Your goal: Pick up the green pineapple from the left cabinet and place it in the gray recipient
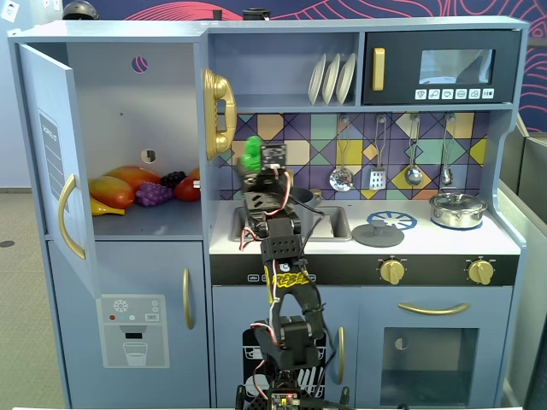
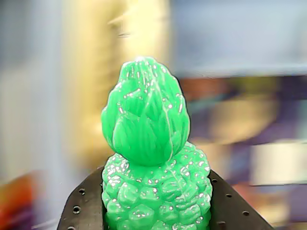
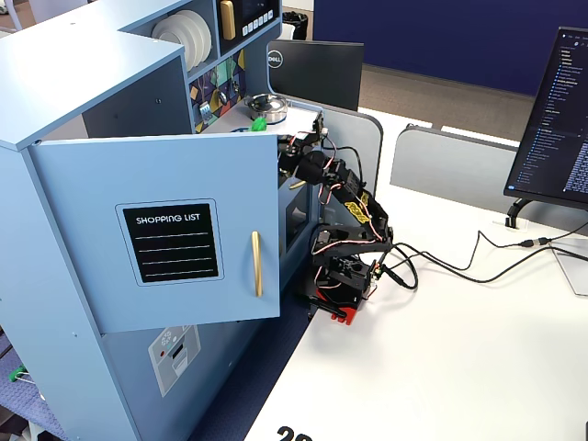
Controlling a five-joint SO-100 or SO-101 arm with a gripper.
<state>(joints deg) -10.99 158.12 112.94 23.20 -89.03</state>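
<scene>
My gripper [image 1: 254, 164] is shut on the green pineapple [image 1: 253, 151] and holds it upright above the left end of the counter, just right of the left cabinet [image 1: 128, 111], whose door [image 1: 51, 162] stands open. In the wrist view the pineapple [image 2: 153, 158] fills the middle, between the gripper's [image 2: 157, 177] black fingers [image 2: 84, 211]. It also shows in a fixed view [image 3: 260, 122] past the door's top edge. The gray recipient [image 1: 304, 197] stands in the sink, mostly hidden behind the arm.
Toy mangoes [image 1: 120, 186] and purple grapes [image 1: 154, 194] lie on the cabinet shelf. A gold toy phone [image 1: 218, 111] hangs by the pineapple. A flat gray lid [image 1: 378, 235] and a shiny lidded pot [image 1: 457, 209] sit on the counter at the right. Utensils [image 1: 376, 154] hang above.
</scene>
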